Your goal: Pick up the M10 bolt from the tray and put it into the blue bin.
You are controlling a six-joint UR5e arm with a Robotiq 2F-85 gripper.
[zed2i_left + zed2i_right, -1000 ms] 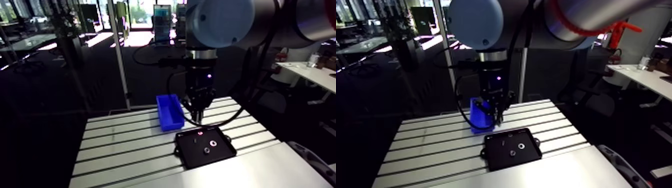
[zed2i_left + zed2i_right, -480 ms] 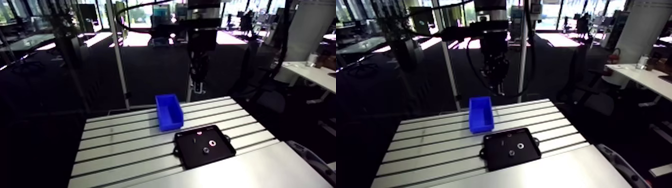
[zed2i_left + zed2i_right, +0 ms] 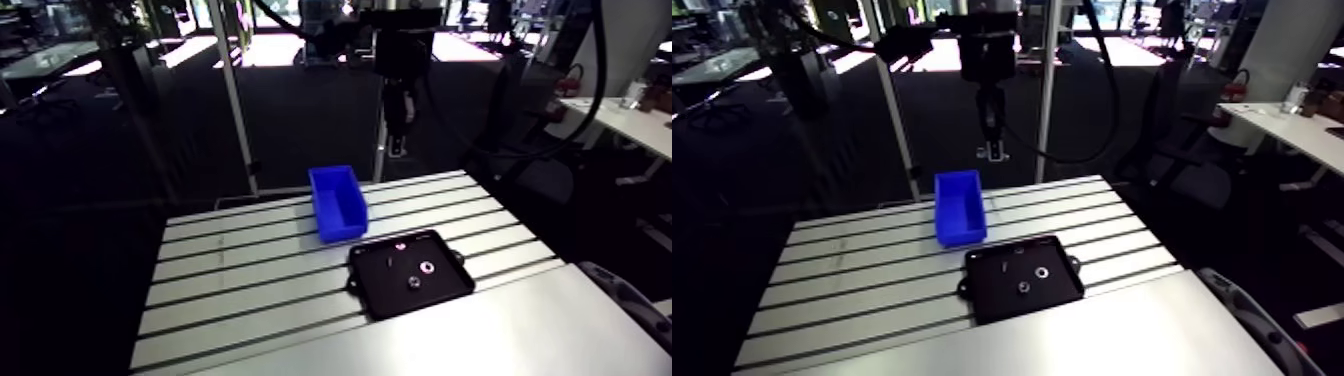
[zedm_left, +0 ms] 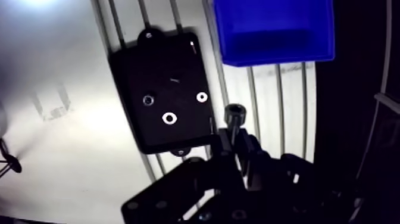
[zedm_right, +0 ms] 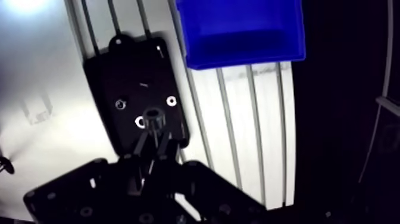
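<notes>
My fingers (image 4: 228, 145) pinching the M10 bolt (image 4: 234, 113) head-out, high over the desk (image 4: 269, 110), blue bin (image 4: 271, 52) ahead, tray (image 4: 136, 71) beside.

The gripper (image 4: 236, 140), clamped on the M10 bolt (image 4: 234, 112), hangs high above the table (image 3: 240, 290), with open air beneath it. The blue bin (image 3: 343, 230) opens upward, and its mouth is unobstructed. The low tray (image 3: 445, 292) lies just beside the bin's near end. An upright post (image 3: 240, 120) stands at the table's far edge, near the bin.
</notes>
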